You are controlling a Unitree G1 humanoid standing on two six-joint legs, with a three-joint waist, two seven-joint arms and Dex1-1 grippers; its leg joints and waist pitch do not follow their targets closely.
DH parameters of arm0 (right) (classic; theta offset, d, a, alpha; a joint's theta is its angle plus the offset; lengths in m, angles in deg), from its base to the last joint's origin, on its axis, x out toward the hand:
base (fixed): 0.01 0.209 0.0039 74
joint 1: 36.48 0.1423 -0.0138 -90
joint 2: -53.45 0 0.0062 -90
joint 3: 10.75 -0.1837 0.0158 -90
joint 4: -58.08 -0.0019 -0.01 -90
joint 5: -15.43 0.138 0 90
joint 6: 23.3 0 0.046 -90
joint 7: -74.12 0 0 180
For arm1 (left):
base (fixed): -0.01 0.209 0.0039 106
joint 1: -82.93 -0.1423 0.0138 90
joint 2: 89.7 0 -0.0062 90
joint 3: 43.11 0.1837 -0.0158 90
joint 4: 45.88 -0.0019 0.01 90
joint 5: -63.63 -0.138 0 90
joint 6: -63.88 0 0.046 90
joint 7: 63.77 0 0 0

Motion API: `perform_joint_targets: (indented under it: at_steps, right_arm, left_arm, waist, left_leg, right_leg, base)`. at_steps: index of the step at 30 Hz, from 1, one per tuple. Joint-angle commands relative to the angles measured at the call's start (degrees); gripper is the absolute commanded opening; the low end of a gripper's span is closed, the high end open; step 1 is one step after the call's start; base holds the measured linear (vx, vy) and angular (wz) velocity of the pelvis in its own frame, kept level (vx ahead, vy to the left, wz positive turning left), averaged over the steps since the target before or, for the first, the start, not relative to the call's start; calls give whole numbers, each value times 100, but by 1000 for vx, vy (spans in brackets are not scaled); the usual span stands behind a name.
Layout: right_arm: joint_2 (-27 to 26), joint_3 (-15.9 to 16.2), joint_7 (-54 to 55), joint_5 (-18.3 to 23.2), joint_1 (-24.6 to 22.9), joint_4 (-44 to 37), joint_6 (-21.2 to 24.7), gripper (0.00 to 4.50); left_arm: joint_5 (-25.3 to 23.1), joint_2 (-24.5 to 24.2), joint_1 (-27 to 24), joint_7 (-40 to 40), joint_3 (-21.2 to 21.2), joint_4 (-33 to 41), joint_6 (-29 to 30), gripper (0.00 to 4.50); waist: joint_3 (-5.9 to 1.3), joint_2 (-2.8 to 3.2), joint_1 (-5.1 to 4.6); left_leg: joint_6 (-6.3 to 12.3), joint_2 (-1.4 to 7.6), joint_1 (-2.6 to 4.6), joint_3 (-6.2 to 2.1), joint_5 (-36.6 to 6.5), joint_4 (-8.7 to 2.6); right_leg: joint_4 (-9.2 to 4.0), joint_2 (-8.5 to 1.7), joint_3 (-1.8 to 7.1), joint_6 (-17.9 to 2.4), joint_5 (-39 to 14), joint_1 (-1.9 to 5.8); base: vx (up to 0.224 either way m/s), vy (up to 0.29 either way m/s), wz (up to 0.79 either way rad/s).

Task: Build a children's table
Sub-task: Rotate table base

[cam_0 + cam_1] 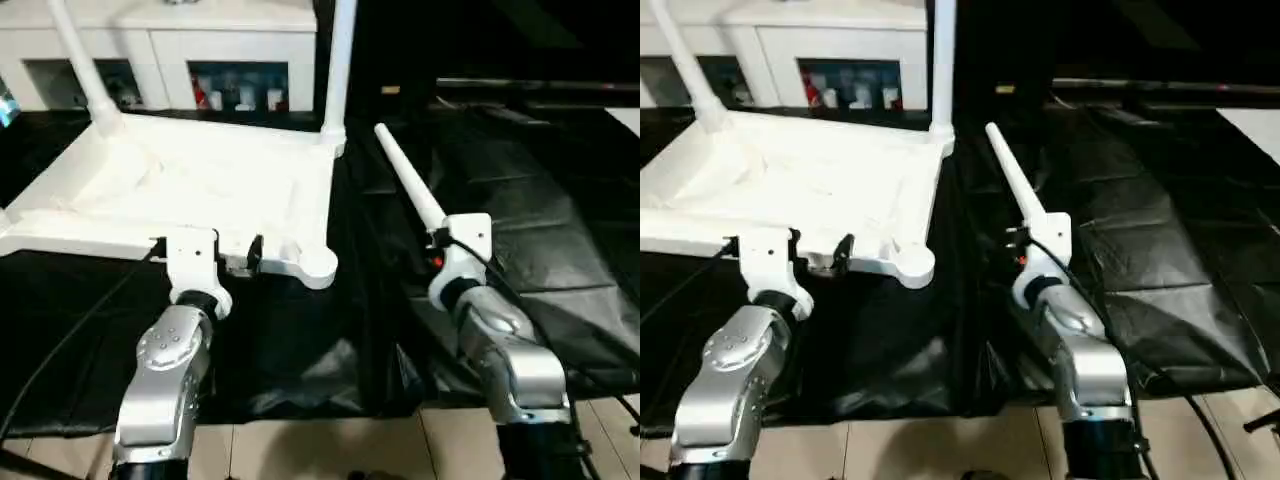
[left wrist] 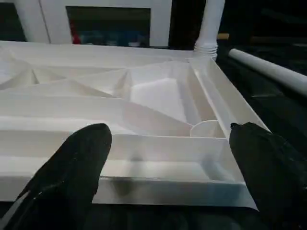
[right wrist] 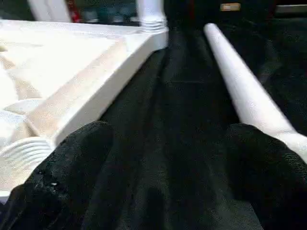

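1. Upper left of the head view: white cabinet (image 1: pixel 160 45) with glass-fronted compartments, small items inside too blurred to identify.
2. Left and centre: children's table top (image 1: pixel 180 190), upside down on the black sheet (image 1: pixel 300 340), ribbed underside facing up. It spans from the left edge to just past the middle of the frame.
3. Two legs stand in the far corner sockets: tilted leg (image 1: pixel 85 65) at upper left, leaning left; upright leg (image 1: pixel 338 70) at upper centre.
4. Near right corner socket (image 1: pixel 318 262) is open, no leg in it. Threaded rim visible in the right wrist view.
5. Lower left: left hand (image 1: pixel 205 255) at the near edge of the table top, just left of the open socket. Fingers (image 2: pixel 72 167) spread wide, one on each side of a stretch of the near edge wall; cannot tell if they touch it.
6. Right of centre: loose leg (image 1: pixel 410 185) lying on the black sheet, beside the table top's right edge but apart from it, thin end pointing to the upper centre.
7. Lower right: right hand (image 3: pixel 165 158) at the near end of the loose leg. Fingers spread, black sheet between them; one finger lies just beside the leg, nothing pinched.
8. Bottom edge: pale tiled floor (image 1: pixel 330 450) below the sheet.
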Motion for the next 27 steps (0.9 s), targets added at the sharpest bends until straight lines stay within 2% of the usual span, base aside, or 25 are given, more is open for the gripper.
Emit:
perform_joint_targets:
  at_steps: [1, 2, 3, 4, 6, 7, 8, 9, 10, 11, 12, 13, 15, 16, 17, 18, 19, 20, 21, 22, 23, 24, 25, 26, 27]
  right_arm:
    - [14, -7, -8, 20, 39, -113, 1, 430]
    - [14, -10, -10, 26, 36, -114, -1, 430]
    - [14, -13, -12, 29, 34, -114, -2, 430]
    - [19, -18, -19, 35, 32, -103, -6, 430]
    - [29, -12, -24, 37, 38, -86, 29, 430]
    - [23, -15, 58, 12, 58, -48, 143, 430]
    - [23, -15, 58, 12, 58, -48, 143, 430]
    - [22, -35, 107, 10, 72, -4, 111, 430]
    - [27, -33, 113, 3, 72, 0, 93, 430]
    - [41, -23, 122, -15, 70, 3, 52, 430]
    - [49, -31, 111, -2, 73, 0, 47, 430]
    - [57, -23, 100, -7, 70, -6, 35, 430]
    - [80, 26, 50, -24, 55, -29, 5, 430]
    - [80, 32, 45, -25, 53, -31, 4, 430]
    - [75, 41, 39, -21, 51, -44, 11, 430]
    - [75, 43, 38, -21, 52, -45, 11, 430]
    - [84, 61, 14, -17, 65, -58, 14, 430]
    - [102, 67, -25, -6, 88, -47, 1, 430]
    - [118, 74, -45, 6, 105, -36, -10, 430]
    - [139, 42, -77, 75, 180, -27, 90, 430]
    - [152, 39, -93, 87, 214, -17, 118, 430]
    - [161, 37, -105, 95, 239, -9, 138, 430]
    - [263, 88, -225, 70, 382, 49, 207, 430]
    - [322, 113, -329, 77, 465, 102, 251, 430]
    - [366, 114, -445, 125, 556, 166, 266, 430]
  left_arm:
    - [30, -18, -5, 28, 26, 91, 79, 450]
    - [25, -23, -8, 21, 43, 92, 82, 450]
    - [22, -27, -10, 16, 54, 93, 83, 450]
    - [21, -38, -17, 21, 96, 102, 88, 450]
    - [38, -34, -23, 32, 116, 119, 105, 450]
    - [48, -30, -23, 42, 113, 126, 122, 450]
    - [48, -30, -23, 42, 113, 126, 122, 450]
    - [58, -34, -29, 49, 112, 131, 122, 450]
    - [65, -34, -32, 49, 111, 134, 122, 450]
    - [82, -34, -41, 47, 110, 143, 122, 450]
    - [76, -31, -47, 53, 121, 151, 125, 450]
    - [69, -32, -50, 56, 126, 156, 125, 450]
    - [68, -42, -69, 68, 132, 176, 130, 450]
    - [69, -48, -74, 75, 136, 182, 136, 450]
    - [61, -59, -81, 84, 139, 194, 141, 450]
    - [58, -60, -82, 87, 139, 196, 141, 450]
    - [10, -74, -95, 132, 140, 215, 153, 450]
    - [-15, -76, -107, 161, 134, 223, 143, 450]
    - [-24, -81, -114, 183, 133, 230, 138, 450]
    - [-19, -101, -130, 205, 142, 237, 149, 450]
    - [-28, -111, -136, 211, 150, 238, 144, 450]
    - [-34, -119, -141, 215, 156, 239, 141, 450]
    - [-37, -133, -177, 214, 173, 258, 97, 450]
    - [-63, -146, -194, 226, 182, 272, 74, 450]
    - [-98, -174, -213, 248, 194, 287, 85, 450]
  waist:
    - [-166, 22, -74]
    - [-125, 54, -89]
    - [-112, 46, -169]
    - [-80, 104, -204]
    - [-117, 182, -253]
    - [-65, 118, -354]
    - [-72, 36, -375]
    - [-89, 50, -310]
    - [-158, -47, -312]
    - [-312, -103, -109]
    - [-337, -80, -39]
    - [-367, -27, -5]
    - [-388, 92, -45]
    - [-415, 270, -208]
    - [-460, 272, -345]
    - [-441, 305, -403]
    - [-513, 167, -447]
    - [-470, 105, -377]
    - [-507, -9, -380]
    - [-688, -438, -132]
    - [-677, -417, 60]
    - [-601, -409, 107]
    - [-531, -446, 148]
    - [-514, -291, 144]
    - [-515, -122, 142]
  left_leg:
    - [66, 193, 483, -224, -3352, -408]
    - [64, 194, 637, -232, -3589, -370]
    - [92, 226, 690, -285, -3760, -385]
    - [71, 354, 673, -364, -4107, -537]
    - [-36, 593, 504, -538, -4590, -859]
    - [-280, 584, 1159, -196, -4629, -669]
    - [-308, 521, 1207, -154, -4497, -584]
    - [-63, 237, 580, -216, -3970, -546]
    - [60, 109, 361, -207, -3277, -384]
    - [319, -108, 83, -204, -1669, 5]
    - [560, -96, -132, -380, -933, 164]
    - [603, -92, -144, -401, -686, 136]
    - [667, 37, -223, -449, -101, -184]
    - [1072, 354, 437, -800, 169, -480]
    - [1471, 527, 860, -1053, 369, -509]
    - [1797, 717, 1160, -1258, 310, -534]
    - [2468, 976, 1420, -1446, 942, -463]
    - [2912, 806, 1338, -1335, 2352, -296]
    - [2865, 556, 1275, -1203, 2886, -155]
    - [1968, -787, -27, -576, 1954, 633]
    - [1622, -652, -248, -629, 1107, 834]
    - [1269, -378, -438, -753, 808, 810]
    - [521, -344, -380, -704, 862, 452]
    - [243, -416, -276, -623, 1420, 117]
    - [202, -342, -248, -624, 1676, -13]
  right_leg:
    - [-737, -331, -74, -164, -4544, 44]
    - [-826, -304, -179, -140, -4681, -34]
    - [-857, -316, -394, -69, -4545, 91]
    - [-751, -348, -531, -55, -4177, 250]
    - [-157, -489, -448, -211, -2991, 592]
    - [-411, -385, -424, -679, -3170, -10]
    - [-438, -381, -466, -725, -3289, -46]
    - [-579, -624, -400, -407, -3954, 538]
    - [-634, -758, -272, -120, -4624, 744]
    - [-758, -1069, 108, 78, -5481, 1017]
    - [-725, -1184, 307, -393, -5186, 1128]
    - [-697, -1099, 281, -683, -4748, 1136]
    - [-520, -699, -110, -1072, -3243, 1137]
    - [-114, -274, -441, -972, -1806, 664]
    - [138, -215, -505, -913, -1471, 335]
    - [404, -247, -492, -775, -1482, 1]
    - [700, -418, -333, -271, -1191, -347]
    - [778, -563, -169, 2, -694, -632]
    - [606, -627, -57, -71, -200, -640]
    - [252, -888, 676, -988, 2771, 737]
    - [237, -1309, 1041, -1632, 4576, 964]
    - [353, -1431, 1153, -1948, 6593, 977]
    - [572, -893, 680, -1665, 8542, 864]
    - [532, -460, 319, -1230, 7919, 713]
    - [516, -379, 268, -1090, 7066, 682]
  base:
    - [0, 0, 0]
    - [0, 0, 0]
    - [0, 0, 0]
    - [58, 24, -16]
    - [57, 11, -17]
    - [97, -41, -30]
    - [97, -41, -30]
    - [127, -46, -45]
    - [139, -26, -37]
    - [139, -26, -37]
    - [148, -30, -12]
    - [148, -31, 1]
    - [164, -15, -4]
    - [243, 4, -9]
    - [243, 4, -9]
    - [270, -11, 7]
    - [226, -43, 4]
    - [226, -43, 4]
    - [123, -37, -8]
    - [0, 0, 0]
    - [0, 0, 0]
    - [76, 20, 39]
    - [0, 0, 0]
    - [0, 0, 0]
    - [-179, -3, -12]
